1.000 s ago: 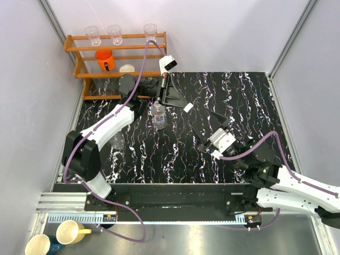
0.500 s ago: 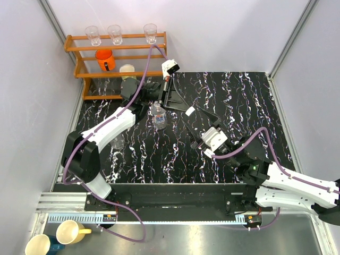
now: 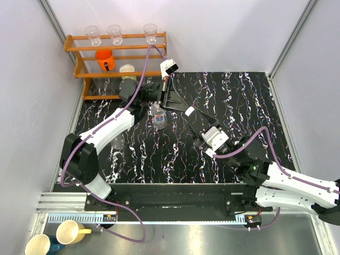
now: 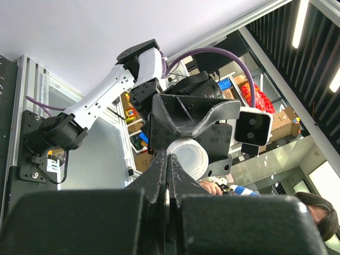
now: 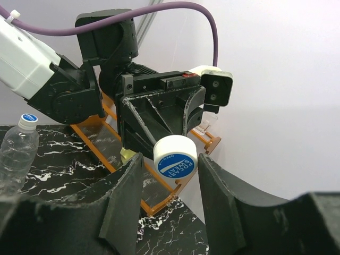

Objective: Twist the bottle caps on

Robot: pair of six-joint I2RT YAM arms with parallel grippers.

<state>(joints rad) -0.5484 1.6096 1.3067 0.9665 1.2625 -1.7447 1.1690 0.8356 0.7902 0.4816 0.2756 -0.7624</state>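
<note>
My left gripper is shut on the rim of a white bottle cap and holds it in the air above the black marble table. In the left wrist view the fingers pinch the cap's wall. In the right wrist view the cap's blue top faces the camera. My right gripper is open, one finger on each side of the cap, not touching it. A small clear bottle with a cap on it stands left of the grippers, also in the right wrist view. A second clear bottle shows faintly beside the left arm.
An orange wooden rack stands at the back left with clear glasses, an orange cup and a pale cup. Two mugs sit off the table at the bottom left. Grey walls close in the table's sides.
My right gripper has moved up and left until its open fingers stand on either side of the cap. My left gripper has shifted slightly with the cap.
</note>
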